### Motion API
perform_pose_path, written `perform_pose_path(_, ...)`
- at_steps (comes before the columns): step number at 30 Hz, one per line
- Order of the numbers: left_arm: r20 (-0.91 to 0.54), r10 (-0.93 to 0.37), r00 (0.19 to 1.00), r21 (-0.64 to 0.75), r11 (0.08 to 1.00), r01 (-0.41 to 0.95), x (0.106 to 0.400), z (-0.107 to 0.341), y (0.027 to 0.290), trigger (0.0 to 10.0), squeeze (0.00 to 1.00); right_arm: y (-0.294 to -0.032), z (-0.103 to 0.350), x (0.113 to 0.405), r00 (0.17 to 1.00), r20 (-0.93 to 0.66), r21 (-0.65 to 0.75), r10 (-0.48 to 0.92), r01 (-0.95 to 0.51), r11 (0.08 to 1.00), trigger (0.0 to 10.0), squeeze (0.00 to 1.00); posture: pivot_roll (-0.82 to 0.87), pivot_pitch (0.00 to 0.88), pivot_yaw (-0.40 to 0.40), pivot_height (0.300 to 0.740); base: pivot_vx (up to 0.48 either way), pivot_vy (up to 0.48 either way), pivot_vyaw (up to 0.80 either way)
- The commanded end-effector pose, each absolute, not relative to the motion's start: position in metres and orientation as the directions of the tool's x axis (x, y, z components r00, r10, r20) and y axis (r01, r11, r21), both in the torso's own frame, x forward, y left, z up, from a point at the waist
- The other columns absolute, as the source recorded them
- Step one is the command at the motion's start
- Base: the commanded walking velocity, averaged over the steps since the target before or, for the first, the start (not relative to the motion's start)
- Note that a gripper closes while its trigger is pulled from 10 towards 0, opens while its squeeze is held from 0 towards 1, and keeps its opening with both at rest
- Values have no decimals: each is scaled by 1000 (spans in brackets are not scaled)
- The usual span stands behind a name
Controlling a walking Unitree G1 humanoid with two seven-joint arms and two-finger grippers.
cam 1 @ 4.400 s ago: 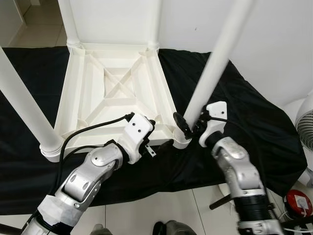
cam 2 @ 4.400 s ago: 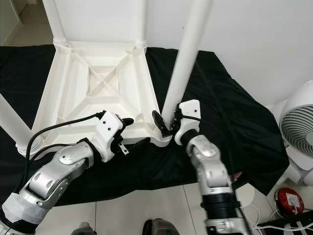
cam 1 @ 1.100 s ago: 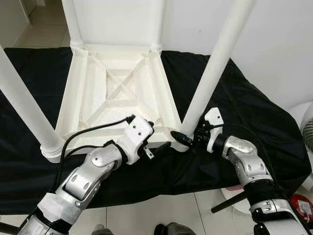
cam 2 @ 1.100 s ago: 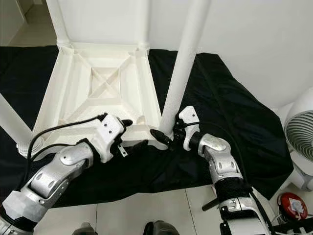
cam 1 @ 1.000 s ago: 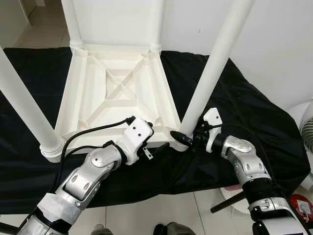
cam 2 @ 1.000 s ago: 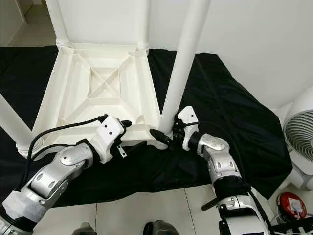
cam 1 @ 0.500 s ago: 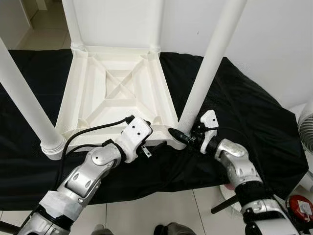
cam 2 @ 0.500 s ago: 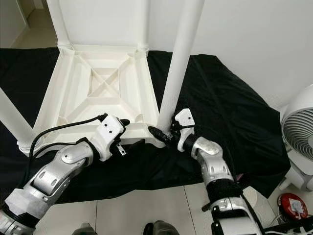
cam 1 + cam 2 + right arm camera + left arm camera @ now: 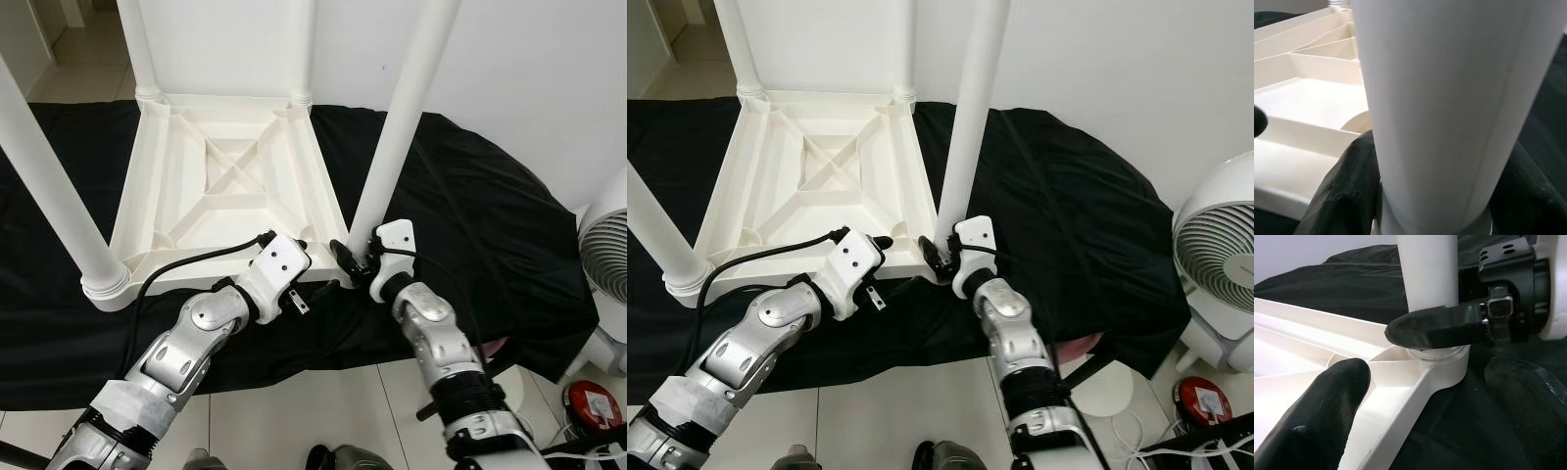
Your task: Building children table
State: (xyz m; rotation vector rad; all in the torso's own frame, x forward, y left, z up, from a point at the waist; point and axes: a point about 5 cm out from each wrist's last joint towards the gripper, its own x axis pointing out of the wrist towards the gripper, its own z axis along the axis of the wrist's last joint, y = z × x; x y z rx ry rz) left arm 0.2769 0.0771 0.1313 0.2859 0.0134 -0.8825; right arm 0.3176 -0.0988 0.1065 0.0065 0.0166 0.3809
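Note:
A white plastic children's table (image 9: 225,186) lies upside down on a black cloth, its legs pointing up. My right gripper (image 9: 351,262) is shut on the base of the near-right leg (image 9: 397,127), just above its corner socket. In the right wrist view the leg (image 9: 1449,98) stands between both black fingers (image 9: 1347,191). My left gripper (image 9: 318,266) is open and straddles the table's near rim beside that corner. One of its fingers (image 9: 1317,416) rests inside the frame, the other lies outside on the cloth.
The black cloth (image 9: 470,215) covers the raised work surface under the table and ends above white tiles near my feet. A white fan (image 9: 1215,264) stands at the right, with a red object (image 9: 1200,399) on the floor by it. A white wall rises behind.
The near-right leg stands more upright than before. My right forearm has swung in toward the middle, still holding the leg's base. The left gripper stays at the rim.

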Motion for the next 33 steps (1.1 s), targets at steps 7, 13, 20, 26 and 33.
perform_pose_path(7,-108,-760,641,224,609,761,280,134,83,10000,0,-94,102,318,979,-69,27,193,-192,981,10000,0,89,0,-88,740,0,0,0)
perform_pose_path(13,-110,-760,640,219,610,762,279,134,83,10000,0,-102,102,318,979,-69,27,194,-192,981,10000,1000,89,0,-86,740,0,0,0)
perform_pose_path(20,-109,-757,644,211,616,759,279,134,83,10000,0,-112,110,320,977,-23,8,212,-212,977,10000,1000,85,0,-81,740,0,0,0)
perform_pose_path(26,-110,-759,642,199,616,762,278,134,81,10000,0,-122,120,318,957,32,-40,288,-287,957,10000,1000,81,0,-81,740,0,0,0)
perform_pose_path(33,-115,-770,628,172,607,776,271,131,77,10000,0,-140,134,304,774,40,-145,632,-621,770,10000,0,71,0,-70,740,0,0,0)
